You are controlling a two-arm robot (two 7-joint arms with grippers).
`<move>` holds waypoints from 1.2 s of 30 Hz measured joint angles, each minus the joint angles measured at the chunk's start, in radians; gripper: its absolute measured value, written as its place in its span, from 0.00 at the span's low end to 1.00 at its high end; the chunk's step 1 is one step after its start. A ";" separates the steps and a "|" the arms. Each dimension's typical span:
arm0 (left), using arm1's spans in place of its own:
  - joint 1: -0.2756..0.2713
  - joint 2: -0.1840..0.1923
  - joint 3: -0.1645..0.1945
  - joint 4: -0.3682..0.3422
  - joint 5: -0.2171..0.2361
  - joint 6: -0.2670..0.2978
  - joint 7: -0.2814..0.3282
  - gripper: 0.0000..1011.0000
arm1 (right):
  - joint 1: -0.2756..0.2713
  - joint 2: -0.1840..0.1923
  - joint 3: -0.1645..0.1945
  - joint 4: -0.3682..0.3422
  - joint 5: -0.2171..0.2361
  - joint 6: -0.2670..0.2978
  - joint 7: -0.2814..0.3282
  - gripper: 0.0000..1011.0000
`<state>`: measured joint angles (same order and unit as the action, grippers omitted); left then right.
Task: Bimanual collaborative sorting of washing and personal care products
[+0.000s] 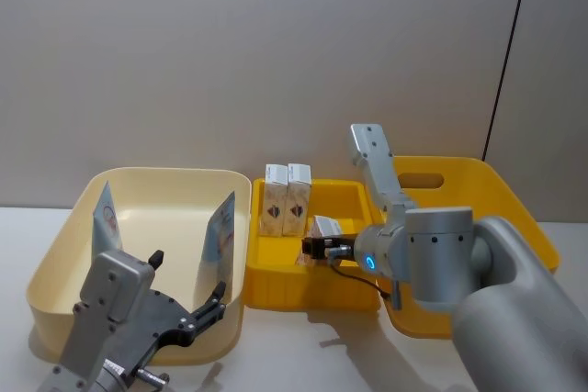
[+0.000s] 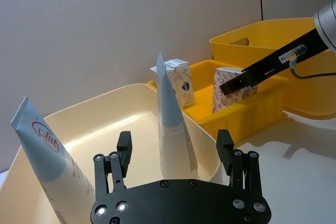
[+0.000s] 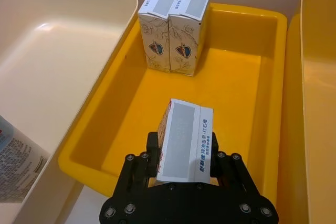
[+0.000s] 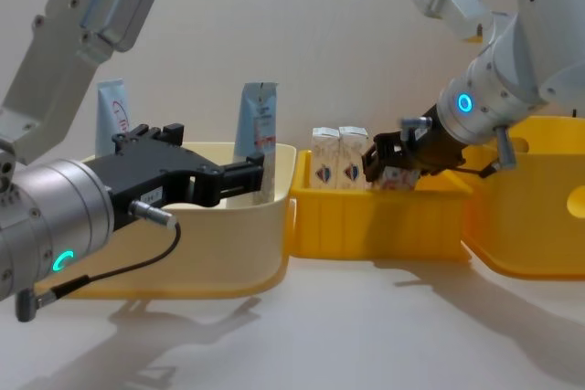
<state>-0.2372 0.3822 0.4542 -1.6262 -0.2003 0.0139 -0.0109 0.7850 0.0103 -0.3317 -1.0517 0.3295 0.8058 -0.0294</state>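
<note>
Two pale blue squeeze tubes [image 1: 107, 218] [image 1: 220, 227] stand upright in the cream tub [image 1: 156, 174]. My left gripper [image 1: 188, 274] hovers open at that tub's near side, nothing between its fingers; in the left wrist view the nearer tube [image 2: 173, 114] rises just beyond the left gripper [image 2: 174, 139]. Two small white cartons [image 1: 287, 197] stand side by side at the back of the small yellow tub [image 1: 303, 289]. My right gripper [image 3: 184, 166] is closing on a third white carton [image 3: 185, 140], resting tilted in the near part of that tub.
A larger yellow tub [image 1: 514, 218] with a handle slot sits to the right, touching the small one. The three tubs stand in a row on a pale table before a plain wall. Bare tabletop lies in front of the tubs.
</note>
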 joint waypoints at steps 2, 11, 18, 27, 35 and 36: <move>0.000 0.000 0.000 0.000 0.000 0.000 0.000 0.99 | 0.000 0.000 0.000 0.001 0.000 -0.001 0.000 0.48; 0.000 0.000 0.000 0.000 0.000 0.000 0.000 0.99 | 0.001 -0.001 0.000 0.004 -0.002 -0.003 -0.001 0.42; 0.000 0.000 0.000 0.000 0.000 0.000 0.000 0.99 | -0.006 -0.001 0.010 -0.015 -0.001 -0.012 0.000 0.41; 0.000 0.000 0.000 0.000 0.000 0.000 0.000 0.99 | -0.025 0.001 0.033 -0.093 0.006 -0.055 0.009 0.41; 0.000 0.000 0.000 0.000 0.000 0.000 0.000 0.99 | -0.038 0.000 0.061 -0.164 0.008 -0.105 0.005 0.41; 0.000 0.000 0.000 0.000 0.000 0.000 0.000 0.99 | -0.040 0.000 0.064 -0.171 0.008 -0.110 0.003 0.41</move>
<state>-0.2372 0.3821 0.4542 -1.6262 -0.2004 0.0139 -0.0110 0.7453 0.0103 -0.2678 -1.2226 0.3370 0.6961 -0.0263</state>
